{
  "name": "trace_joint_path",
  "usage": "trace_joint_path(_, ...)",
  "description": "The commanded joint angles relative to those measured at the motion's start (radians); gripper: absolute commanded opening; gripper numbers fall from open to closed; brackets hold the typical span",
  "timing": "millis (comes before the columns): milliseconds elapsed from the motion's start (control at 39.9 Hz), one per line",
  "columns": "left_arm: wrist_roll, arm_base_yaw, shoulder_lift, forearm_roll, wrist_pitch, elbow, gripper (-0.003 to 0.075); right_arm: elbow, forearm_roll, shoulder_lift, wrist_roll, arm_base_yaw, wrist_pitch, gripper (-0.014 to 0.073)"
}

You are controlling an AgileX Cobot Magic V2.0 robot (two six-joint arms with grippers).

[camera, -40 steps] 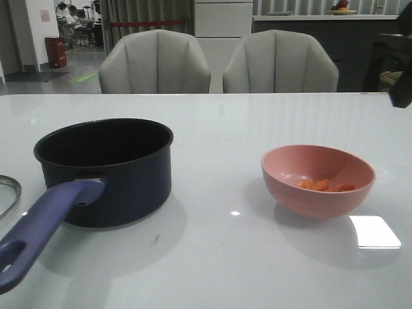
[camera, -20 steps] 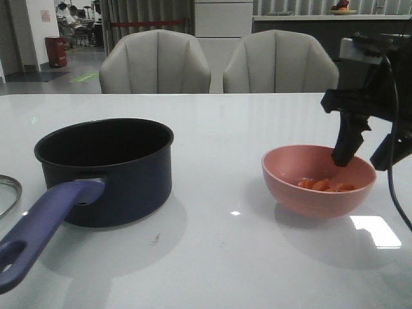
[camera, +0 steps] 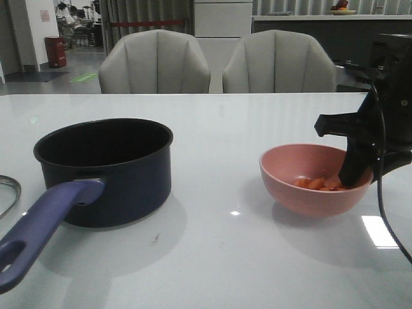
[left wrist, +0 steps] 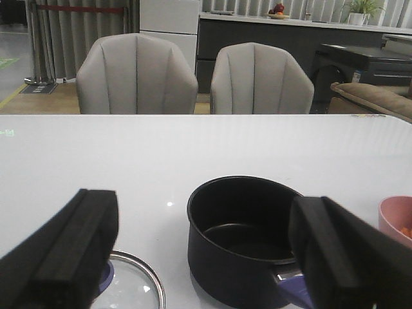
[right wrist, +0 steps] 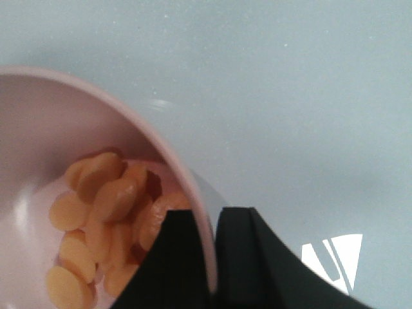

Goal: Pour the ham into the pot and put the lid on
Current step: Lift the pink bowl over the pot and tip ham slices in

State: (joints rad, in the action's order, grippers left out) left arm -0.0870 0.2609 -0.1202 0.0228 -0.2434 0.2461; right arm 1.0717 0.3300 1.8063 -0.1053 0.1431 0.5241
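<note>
1. Presently, taken from the left in the front view, only an arc of the lid (camera: 8, 193) is seen at the table's 9 o'clock edge; in the left wrist view it is shown as clear glass with a metal rim, lying flat beside the pot.
2. The left gripper (left wrist: 199, 257) is held above the table with its broad black fingers (left wrist: 77, 248) wide apart and nothing between them.
3. The pot (camera: 106, 170), a dark navy round pan with a matte black interior, is seen empty; its long purple-blue handle (camera: 38, 232) is pointed toward 7 o'clock.
4. The glossy white table (camera: 225, 257) is marked by window reflections.
5. The ham (camera: 318, 183), flat rounded orange pieces, is lying in the smooth pink bowl (camera: 302, 193) at 3 o'clock of the pot, well apart from it.
6. The right gripper (right wrist: 212, 257) is closed on the pink bowl's rim at its 3 o'clock side, one finger inside and one outside.
7. The grasping step is judged to be in hand; next, a firm hold, a level lift and carry toward 9 o'clock, then a tilt over the pot, would be called for.
</note>
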Motion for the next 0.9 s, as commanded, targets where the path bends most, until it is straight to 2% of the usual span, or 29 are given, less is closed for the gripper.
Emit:
trace_joint_path(0, -0.001, 0.007, -0.019, 0.000, 0.080, 0.027, 0.0582, 0.039, 0.007, -0.049, -0.013, -0.002, -0.052, 0.0131)
trace_joint_path(125, -0.001, 0.007, -0.019, 0.000, 0.080, 0.027, 0.0582, 0.089, 0.016, -0.060, -0.013, -0.002, -0.045, 0.0131)
trace_joint_path(250, -0.001, 0.007, -0.019, 0.000, 0.080, 0.027, 0.0582, 0.202, 0.032, -0.089, -0.024, 0.010, 0.043, 0.0131)
trace_joint_path(376, -0.001, 0.007, -0.019, 0.000, 0.080, 0.027, 0.0582, 0.308, 0.032, -0.127, -0.105, 0.081, 0.076, 0.0131)
trace_joint_path(501, -0.001, 0.007, -0.019, 0.000, 0.080, 0.027, 0.0582, 0.387, 0.032, -0.151, -0.156, 0.190, 0.037, 0.0131)
trace_joint_path(626, -0.001, 0.007, -0.019, 0.000, 0.080, 0.027, 0.0582, 0.412, 0.031, -0.155, -0.207, 0.307, -0.113, 0.0131)
trace_joint_path(876, -0.001, 0.007, -0.019, 0.000, 0.080, 0.027, 0.0582, 0.342, 0.017, -0.136, -0.322, 0.466, -0.591, 0.0131)
